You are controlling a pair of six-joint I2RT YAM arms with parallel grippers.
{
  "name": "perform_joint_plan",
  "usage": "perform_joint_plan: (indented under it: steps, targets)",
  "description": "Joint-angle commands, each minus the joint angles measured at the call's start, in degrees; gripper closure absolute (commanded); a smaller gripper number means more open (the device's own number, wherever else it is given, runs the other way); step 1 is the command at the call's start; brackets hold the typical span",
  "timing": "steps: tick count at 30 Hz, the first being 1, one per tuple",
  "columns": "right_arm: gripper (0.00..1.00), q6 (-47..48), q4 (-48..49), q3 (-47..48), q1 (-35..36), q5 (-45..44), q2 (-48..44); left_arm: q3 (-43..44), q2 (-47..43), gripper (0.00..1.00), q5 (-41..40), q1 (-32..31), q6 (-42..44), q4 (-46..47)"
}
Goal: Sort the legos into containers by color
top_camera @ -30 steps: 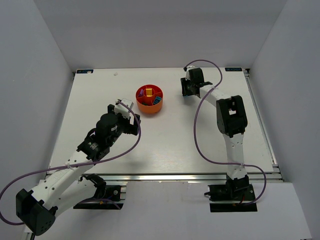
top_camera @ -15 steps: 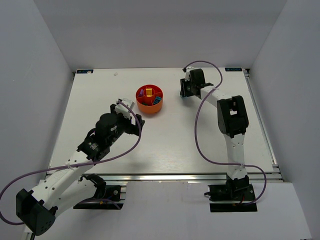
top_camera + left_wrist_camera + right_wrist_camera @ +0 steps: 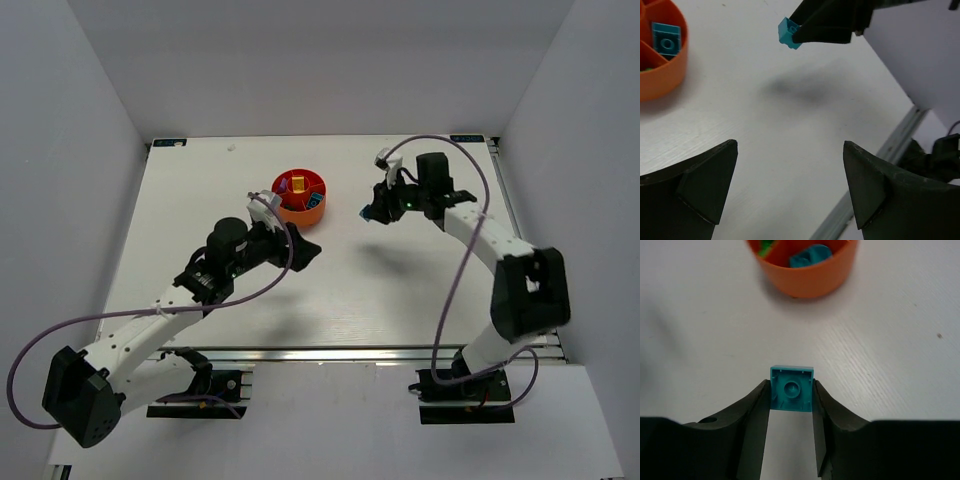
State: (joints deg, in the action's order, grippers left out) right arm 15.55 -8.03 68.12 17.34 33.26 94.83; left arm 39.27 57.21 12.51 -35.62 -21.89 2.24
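Note:
My right gripper (image 3: pixel 791 392) is shut on a cyan brick (image 3: pixel 792 389), held above the table to the right of the orange-red bowl (image 3: pixel 300 212). The brick shows its hollow underside to the right wrist camera. It also shows in the left wrist view (image 3: pixel 789 33) and as a small cyan spot in the top view (image 3: pixel 369 213). The bowl (image 3: pixel 805 277) holds yellow, purple, cyan and green bricks in separate compartments; a cyan brick (image 3: pixel 666 38) lies in one. My left gripper (image 3: pixel 785 185) is open and empty, just below and right of the bowl (image 3: pixel 667 75).
The white table (image 3: pixel 330 290) is walled on three sides. An aluminium rail (image 3: pixel 330 353) runs along its front edge. Purple cables loop from both arms.
My right gripper has come forward from the far table area with the cyan brick lifted. My left gripper has swung right, from left of the bowl to below it.

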Motion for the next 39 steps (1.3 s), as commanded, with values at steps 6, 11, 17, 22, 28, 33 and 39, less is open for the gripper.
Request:
perform_joint_plan:
  steps: [6, 11, 17, 22, 28, 33, 39]
  targets:
    - [0.91, 14.7, -3.0, -14.3, 2.3, 16.8, -22.4, 7.0, 7.6, 0.06, 11.9, 0.1, -20.1, 4.9]
    - [0.9, 14.4, -2.1, -17.8, 4.4, 16.9, -31.3, 6.3, 9.7, 0.06, 14.6, -0.4, -27.4, 9.9]
    - [0.9, 15.1, -2.1, -18.7, 8.0, 16.6, -33.8, 6.3, 12.6, 0.06, 16.2, -0.9, -31.8, 12.6]
    - [0.9, 16.3, -2.3, -18.3, 10.7, 14.1, -32.8, 7.3, 14.9, 0.07, 17.4, -0.9, -31.8, 12.6]
    - [0.9, 16.8, -1.7, -17.6, 12.7, 11.9, -32.2, 7.8, 17.0, 0.11, 20.3, -0.9, -33.1, 14.6]
    - [0.9, 17.0, -1.5, -17.1, 14.0, 11.0, -31.1, 8.2, 19.2, 0.16, 21.8, -0.9, -33.8, 15.8]
    - [0.9, 17.7, -0.4, -16.3, 14.7, 9.6, -29.1, 9.3, 22.5, 0.23, 24.7, -0.9, -34.4, 16.9]
